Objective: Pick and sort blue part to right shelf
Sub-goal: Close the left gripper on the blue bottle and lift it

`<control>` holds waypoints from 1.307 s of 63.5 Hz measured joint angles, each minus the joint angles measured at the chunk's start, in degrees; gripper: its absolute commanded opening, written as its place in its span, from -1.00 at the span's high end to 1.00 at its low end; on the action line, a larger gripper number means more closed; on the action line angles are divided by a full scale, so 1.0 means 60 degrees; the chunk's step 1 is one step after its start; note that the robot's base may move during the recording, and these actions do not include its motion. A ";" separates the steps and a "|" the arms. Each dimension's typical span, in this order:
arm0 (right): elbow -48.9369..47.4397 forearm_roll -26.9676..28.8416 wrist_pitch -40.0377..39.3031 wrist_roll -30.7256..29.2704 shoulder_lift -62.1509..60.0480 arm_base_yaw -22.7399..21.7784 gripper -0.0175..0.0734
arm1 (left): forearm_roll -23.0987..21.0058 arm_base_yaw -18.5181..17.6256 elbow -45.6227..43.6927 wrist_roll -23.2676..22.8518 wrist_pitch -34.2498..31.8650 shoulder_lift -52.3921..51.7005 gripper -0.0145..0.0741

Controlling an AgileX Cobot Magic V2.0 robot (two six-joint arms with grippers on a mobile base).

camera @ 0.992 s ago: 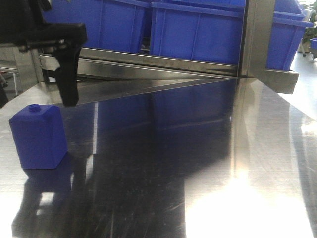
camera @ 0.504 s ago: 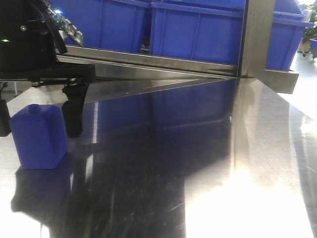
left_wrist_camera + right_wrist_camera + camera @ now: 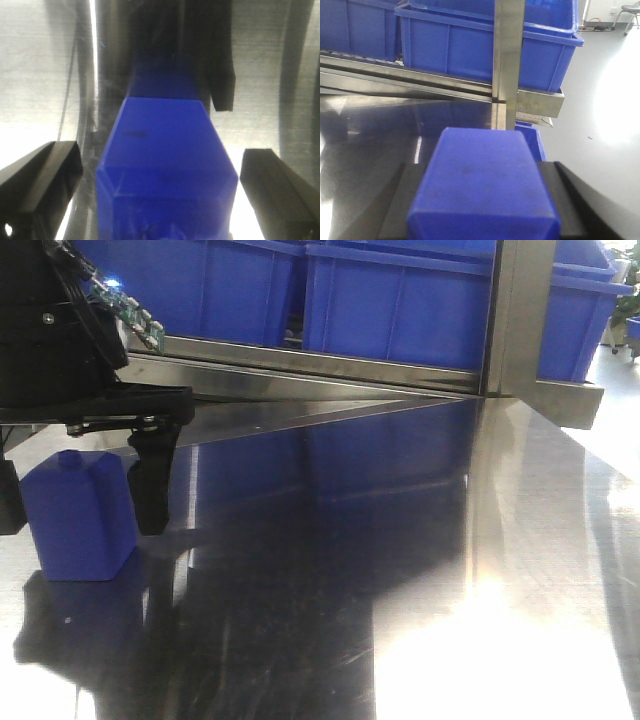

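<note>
The table (image 3: 520,540) is brushed grey steel, streaked with white glare and dim blue reflections. On the table stands a plain deep-blue block (image 3: 80,520), knob and all one colour. The left gripper (image 3: 160,200) over the table is matt black, with a green circuit board (image 3: 130,315) showing. Behind the table, the crates (image 3: 400,310) are solid blue on a grey steel rail (image 3: 330,365). The right gripper (image 3: 482,212) is black too, its blue part (image 3: 482,185) unmarked.

Nothing legible is showing anywhere: no lettering or numbers are appearing on the blue part (image 3: 482,185), the blue bins (image 3: 400,310), the circuit board (image 3: 132,312) or the bench (image 3: 450,540).
</note>
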 measured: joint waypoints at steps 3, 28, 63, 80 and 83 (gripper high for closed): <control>0.0000 0.0000 0.0000 0.0000 0.0000 0.0000 -0.31 | 0.0000 0.0000 0.0000 0.0000 0.0000 0.0000 -0.86; 0.0000 0.0000 0.0000 0.0000 0.0000 0.0000 -0.31 | -0.0015 0.0000 0.0000 -0.0016 0.0000 0.0000 -0.44; 0.0000 0.0000 0.0000 0.0000 0.0000 0.0000 -0.31 | -0.0015 0.0000 0.0000 -0.0016 -0.0018 0.0000 -0.20; 0.0000 0.0000 0.0000 0.0000 0.0000 0.0000 -0.31 | -0.0015 0.0000 0.0038 0.0286 -0.0075 -0.0877 -0.20; 0.0000 0.0000 0.0000 0.0000 0.0000 0.0000 -0.31 | -0.0039 0.0000 0.0106 0.0730 -0.0160 -0.1180 -0.20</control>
